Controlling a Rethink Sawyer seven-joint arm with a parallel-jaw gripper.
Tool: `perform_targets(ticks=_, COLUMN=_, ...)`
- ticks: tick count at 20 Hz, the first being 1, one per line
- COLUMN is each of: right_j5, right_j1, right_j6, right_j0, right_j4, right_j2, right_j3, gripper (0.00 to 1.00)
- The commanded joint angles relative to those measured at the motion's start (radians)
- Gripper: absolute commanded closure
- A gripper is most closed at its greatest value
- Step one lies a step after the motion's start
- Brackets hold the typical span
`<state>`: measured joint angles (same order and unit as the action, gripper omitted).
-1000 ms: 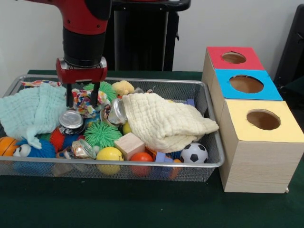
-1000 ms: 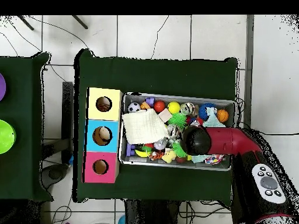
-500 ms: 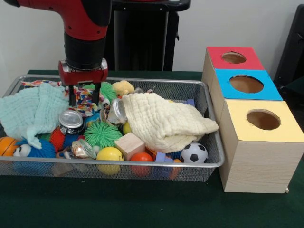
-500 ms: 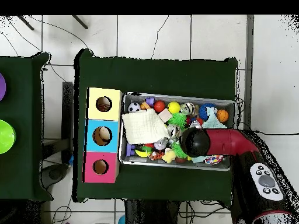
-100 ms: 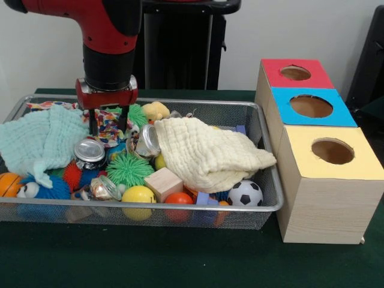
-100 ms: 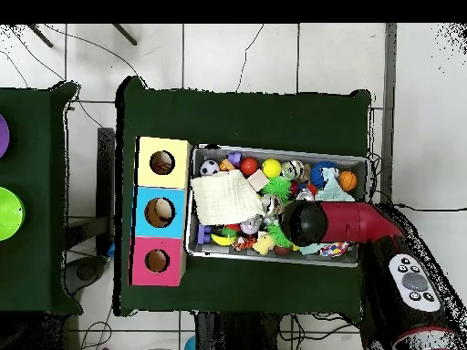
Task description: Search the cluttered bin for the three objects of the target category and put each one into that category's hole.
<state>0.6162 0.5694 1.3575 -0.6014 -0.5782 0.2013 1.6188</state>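
End effector [image 5: 107,125] fingers apart | overhead: arm [image 6: 339,221] hides them

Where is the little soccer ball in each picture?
Front view: the soccer ball lies in the bin's near right corner, just below the cream cloth.
Overhead view: the soccer ball sits in the bin's upper left corner, above the cream cloth.
Shared landmark: the yellow-topped box stands right beside that corner in both views.

Cream cloth [image 5: 210,153], mint cloth [image 5: 39,141], black-and-white ball [image 5: 245,194], green spiky ball [image 5: 129,169]
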Motion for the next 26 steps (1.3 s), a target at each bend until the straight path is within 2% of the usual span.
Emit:
perform_targets(ticks=1, right_j5=0.140, right_j1=-0.049, right_j6=-0.071, right_j0=-0.018, right_j4=-0.017, right_j2=0.019, right_j3=-0.021, gripper=1.00)
perform_targets(ticks=10, right_j5=0.131, right_j1=-0.051, right_j6=-0.095, right_j0=-0.035, right_j4=-0.018, right_j2=0.038, right_j3=-0.004, gripper=1.00)
perform_targets(ticks=14, right_j5=0.101, right_j1=-0.052, right_j6=-0.089, right_j0=-0.053, right_j4=0.004, right_j2=0.069, right_j3=0.002, gripper=1.00)
perform_targets(ticks=17, right_j5=0.075, right_j1=-0.032, right_j6=-0.103, right_j0=-0.102, right_j4=0.052, right_j2=0.133, right_j3=0.027, gripper=1.00)
perform_targets(ticks=22, right_j5=0.112, right_j1=0.027, right_j6=-0.150, right_j0=-0.207, right_j4=0.157, right_j2=0.263, right_j3=0.084, gripper=1.00)
perform_targets(ticks=26, right_j5=0.114, right_j1=0.051, right_j6=-0.133, right_j0=-0.245, right_j4=0.208, right_j2=0.330, right_j3=0.112, gripper=1.00)
